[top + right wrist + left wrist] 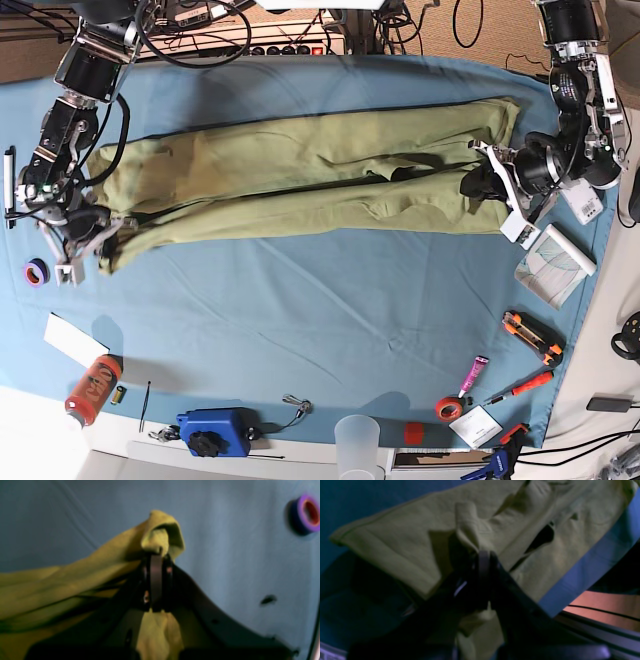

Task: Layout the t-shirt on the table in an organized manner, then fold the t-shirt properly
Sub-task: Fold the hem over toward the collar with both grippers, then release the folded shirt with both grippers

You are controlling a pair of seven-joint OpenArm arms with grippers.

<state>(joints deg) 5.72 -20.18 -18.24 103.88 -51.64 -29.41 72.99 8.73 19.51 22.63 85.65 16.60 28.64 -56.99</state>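
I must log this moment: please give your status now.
Left gripper shut on shirt; right gripper shut on shirt too. Shirt stretched across table between them. Tape roll beside right end, not touching.

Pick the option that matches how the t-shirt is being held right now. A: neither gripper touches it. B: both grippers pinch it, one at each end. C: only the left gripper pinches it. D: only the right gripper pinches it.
B: the left gripper and the right gripper are each shut on a fold of the t-shirt, at opposite ends.

Brown floor (500, 25) beyond, tangled black cables (200, 20), white ledge (30, 420)
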